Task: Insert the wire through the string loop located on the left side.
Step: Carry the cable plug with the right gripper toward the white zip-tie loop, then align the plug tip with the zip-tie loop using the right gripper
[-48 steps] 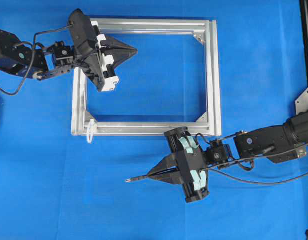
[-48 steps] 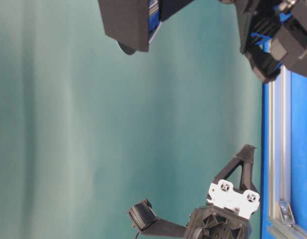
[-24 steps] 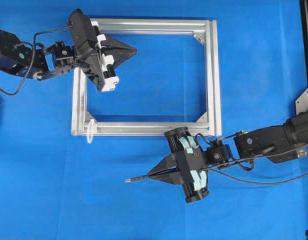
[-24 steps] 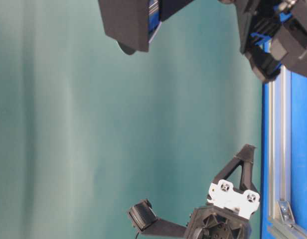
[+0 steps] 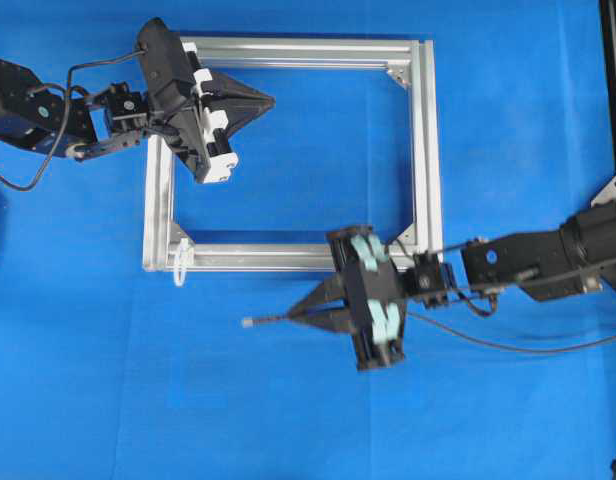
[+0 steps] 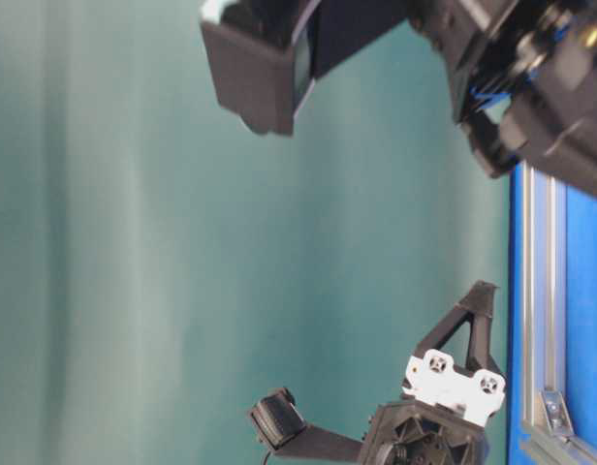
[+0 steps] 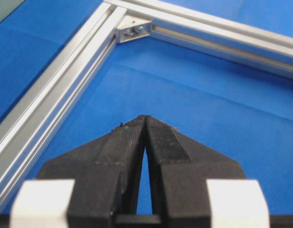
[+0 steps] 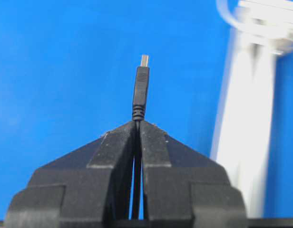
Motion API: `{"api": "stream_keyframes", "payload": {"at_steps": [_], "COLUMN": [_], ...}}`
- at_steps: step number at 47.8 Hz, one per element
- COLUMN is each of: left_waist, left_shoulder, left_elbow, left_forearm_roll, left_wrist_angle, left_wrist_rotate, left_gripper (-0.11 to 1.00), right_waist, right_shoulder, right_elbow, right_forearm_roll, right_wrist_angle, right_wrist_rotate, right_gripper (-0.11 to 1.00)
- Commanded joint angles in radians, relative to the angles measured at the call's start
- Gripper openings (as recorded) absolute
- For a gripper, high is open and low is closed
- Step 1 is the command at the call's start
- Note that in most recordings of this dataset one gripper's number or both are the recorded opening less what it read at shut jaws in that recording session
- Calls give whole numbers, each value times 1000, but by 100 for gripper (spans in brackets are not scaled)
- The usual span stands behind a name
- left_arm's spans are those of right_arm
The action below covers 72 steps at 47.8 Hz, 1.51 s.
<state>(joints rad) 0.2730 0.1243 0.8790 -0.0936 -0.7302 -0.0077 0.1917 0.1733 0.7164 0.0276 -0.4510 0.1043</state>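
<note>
So in my right wrist view, closest thing is my right pincer (image 8: 138,124), clamped tight on the wire (image 8: 140,90). The cable runs up through the thin slit between the two black fingers (image 8: 118,152), and the stiff plug sticks straight out past the tips with its little silvery metal end pointing away from me. Behind it is just blue surface (image 8: 65,71). Off to the right the aluminium frame (image 8: 249,118) shows up as a blurry pale bar, and at the top right corner there's a whitish curve that looks like the string loop (image 8: 227,14), too smeared to say more.

From overhead it's clearer. My right pincer (image 5: 293,316) sits just below the frame's bottom rail, pointing left, with the wire (image 5: 268,319) poking out toward the left and its tip over bare blue. The rest of the wire trails back to the right past my arm. The string loop (image 5: 179,262) hangs at the frame's bottom-left corner, up and to the left of the plug tip, and the two are apart, nothing threaded.

Further up, my left pincer (image 5: 271,99) is closed on nothing, fingers pressed together into a point. It hovers inside the frame (image 5: 425,150) near the top-left corner, pointing right. Left wrist view agrees: fingertips (image 7: 137,137) touching, blue surface below, and a frame corner with a small bracket (image 7: 134,31) beyond.

Table-level view only gives me dark arm parts against a teal backdrop, with a bit of the frame and blue surface at the right edge.
</note>
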Motion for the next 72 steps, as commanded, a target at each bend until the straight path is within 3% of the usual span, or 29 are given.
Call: {"api": "stream_keyframes", "payload": {"at_steps": [1,17,33,57,72], "left_waist": [-3,-3,-5,-3,-3], "left_shoulder": [-32,-31,-31,-32,-32], "left_elbow": [-8,-8,-8,-8,-8], "left_forearm_roll": [3,5,5,5,5], "left_wrist_angle": [-6,-6,-6,-6,-5], "left_wrist_rotate": [-2,-2,-2,-2,-2], "left_gripper": [0,0,0,0,0], "right_waist": [-32,-118,-118,-118,-118], "right_shoulder": [-34,-34,-25,97,103], "right_elbow": [-11,-2,-15,-190,-198], "right_forearm_roll": [0,3,6,5,3], "right_wrist_angle": [-3,2,-3,15,32], "right_wrist_rotate": [2,2,3,3,3], "right_gripper": [-10,-10,-10,-10,-10]}}
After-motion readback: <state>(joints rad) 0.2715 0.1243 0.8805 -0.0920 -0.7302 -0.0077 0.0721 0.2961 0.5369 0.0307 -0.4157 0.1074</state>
